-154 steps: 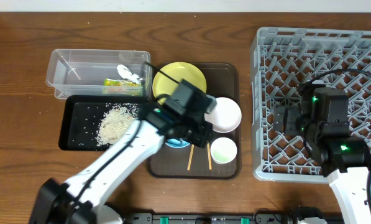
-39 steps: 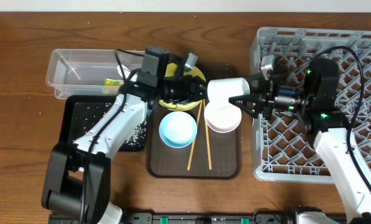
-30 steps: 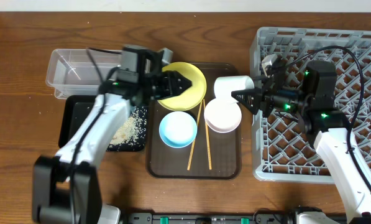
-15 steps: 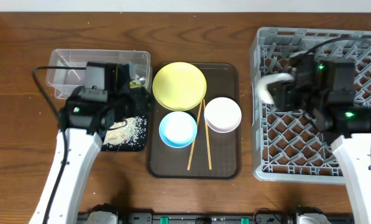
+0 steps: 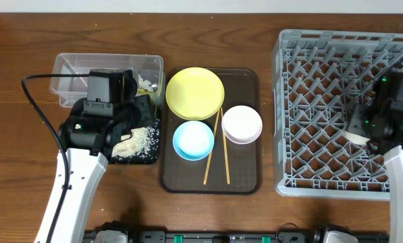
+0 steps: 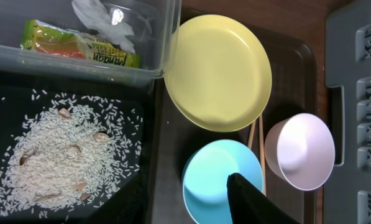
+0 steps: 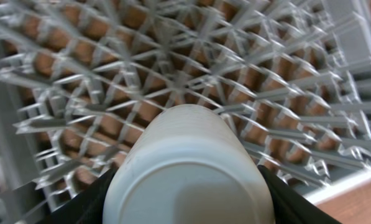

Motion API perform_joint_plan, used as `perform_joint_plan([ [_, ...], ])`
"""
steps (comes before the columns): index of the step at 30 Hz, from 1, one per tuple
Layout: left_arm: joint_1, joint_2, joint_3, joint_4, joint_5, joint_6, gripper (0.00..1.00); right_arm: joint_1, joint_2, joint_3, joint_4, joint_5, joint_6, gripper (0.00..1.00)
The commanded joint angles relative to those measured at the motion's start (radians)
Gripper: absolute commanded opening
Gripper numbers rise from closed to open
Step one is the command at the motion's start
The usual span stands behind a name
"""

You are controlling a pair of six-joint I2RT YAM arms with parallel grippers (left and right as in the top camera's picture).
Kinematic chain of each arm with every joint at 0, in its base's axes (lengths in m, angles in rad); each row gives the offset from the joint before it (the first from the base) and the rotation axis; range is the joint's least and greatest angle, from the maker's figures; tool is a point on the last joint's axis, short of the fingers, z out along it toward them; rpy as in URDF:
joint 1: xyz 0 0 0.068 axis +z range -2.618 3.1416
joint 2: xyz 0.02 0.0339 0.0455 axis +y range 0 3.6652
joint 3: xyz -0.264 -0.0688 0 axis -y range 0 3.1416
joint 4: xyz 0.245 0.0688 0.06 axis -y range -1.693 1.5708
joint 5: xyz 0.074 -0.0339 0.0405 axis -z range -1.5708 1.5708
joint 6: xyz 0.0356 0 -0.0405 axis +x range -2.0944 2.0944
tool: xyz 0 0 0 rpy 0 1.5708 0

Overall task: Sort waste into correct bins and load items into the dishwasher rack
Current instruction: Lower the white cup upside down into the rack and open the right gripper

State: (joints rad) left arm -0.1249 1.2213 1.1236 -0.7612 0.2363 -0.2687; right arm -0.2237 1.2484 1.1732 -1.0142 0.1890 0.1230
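Note:
My right gripper [image 7: 185,202] is shut on the small pale cup [image 7: 188,165] and holds it over the lattice floor of the grey dishwasher rack [image 7: 173,62]. In the overhead view the cup [image 5: 355,132] is near the rack's [image 5: 323,81] right side. My left gripper [image 6: 191,205] is open and empty, above the black tray. The yellow plate [image 5: 194,93], blue bowl [image 5: 193,140], pinkish-white bowl [image 5: 242,125] and two chopsticks [image 5: 225,158] lie on the brown tray. The wrapper [image 6: 79,46] and tissue [image 6: 104,15] are in the clear tub [image 5: 73,71]. Rice [image 6: 54,155] lies in the black tray [image 5: 79,145].
The dark brown serving tray [image 5: 245,179] sits between the bins and the rack. The left arm's body [image 5: 100,118] covers parts of the tub and the black tray. Bare wooden table [image 5: 25,169] runs along the left and front.
My right gripper has carried the cup from the rack's left part to its right side. My left arm has drawn back a little over the bins.

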Motion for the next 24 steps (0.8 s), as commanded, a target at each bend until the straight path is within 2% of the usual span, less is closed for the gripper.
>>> perform_joint_plan([
  [1,0.004,0.000,0.006,-0.004,-0.013,0.014,0.44,-0.053,0.002,-0.031,-0.008,0.018,0.034,0.03],
  [9,0.004,0.000,0.006,-0.005,-0.013,0.013,0.44,-0.118,0.002,-0.181,0.019,0.017,0.064,0.04],
  [11,0.004,0.000,0.006,-0.005,-0.013,0.013,0.44,-0.128,0.002,-0.220,0.049,0.016,0.071,0.10],
  [12,0.004,0.000,0.006,-0.005,-0.013,0.013,0.44,-0.131,0.002,-0.230,0.059,0.016,0.088,0.14],
  [15,0.004,0.000,0.006,-0.005,-0.013,0.013,0.44,-0.132,0.002,-0.242,0.079,0.016,0.121,0.44],
  [18,0.004,0.000,0.006,-0.006,-0.013,0.013,0.44,-0.132,0.002,-0.245,0.087,0.016,0.120,0.54],
  [20,0.004,0.000,0.006,-0.006,-0.013,0.013,0.44,-0.132,0.002,-0.245,0.087,0.013,0.120,0.68],
  [22,0.004,0.000,0.006,-0.008,-0.013,0.013,0.44,-0.132,0.002,-0.245,0.097,0.012,0.120,0.78],
  [24,0.004,0.000,0.006,-0.009,-0.013,0.013,0.44,-0.132,0.002,-0.245,0.104,0.012,0.120,0.82],
])
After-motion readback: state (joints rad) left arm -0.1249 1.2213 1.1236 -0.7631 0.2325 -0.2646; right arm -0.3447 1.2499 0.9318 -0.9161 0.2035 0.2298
